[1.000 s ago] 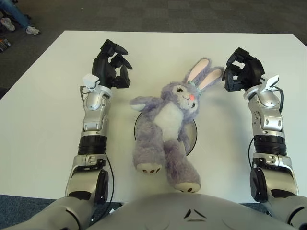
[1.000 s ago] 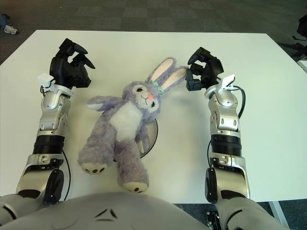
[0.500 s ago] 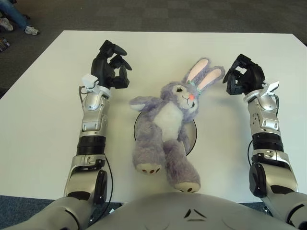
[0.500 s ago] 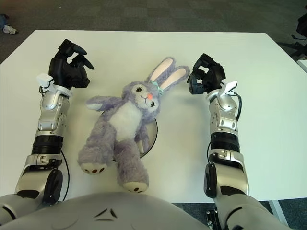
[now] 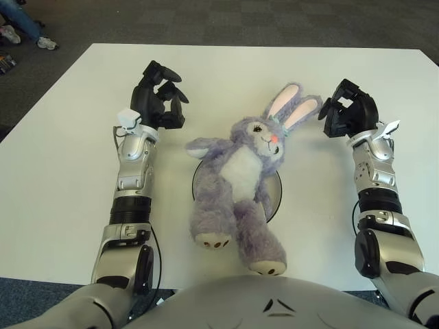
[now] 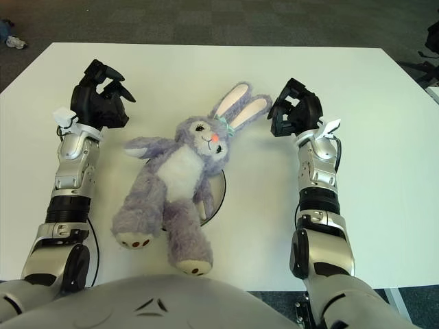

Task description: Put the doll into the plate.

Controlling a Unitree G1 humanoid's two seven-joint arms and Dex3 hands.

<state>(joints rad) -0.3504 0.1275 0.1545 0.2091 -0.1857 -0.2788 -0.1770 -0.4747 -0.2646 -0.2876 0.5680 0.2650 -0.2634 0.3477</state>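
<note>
A purple plush rabbit doll (image 5: 240, 184) with pink-lined ears lies on its back across a light, dark-rimmed round plate (image 5: 274, 194), covering most of it; its head and legs hang past the rim. My left hand (image 5: 159, 94) hovers over the table left of the doll's arm, fingers loosely curled and holding nothing. My right hand (image 5: 350, 110) hovers just right of the doll's ears, apart from them, fingers loosely curled and holding nothing.
The white table (image 5: 62, 164) spreads wide on both sides. Dark carpet lies beyond its far edge. A person's feet (image 5: 24, 31) show at the far left corner.
My right hand has drawn a little nearer to me, and its wrist has turned. My left hand has barely shifted. The doll has not moved.
</note>
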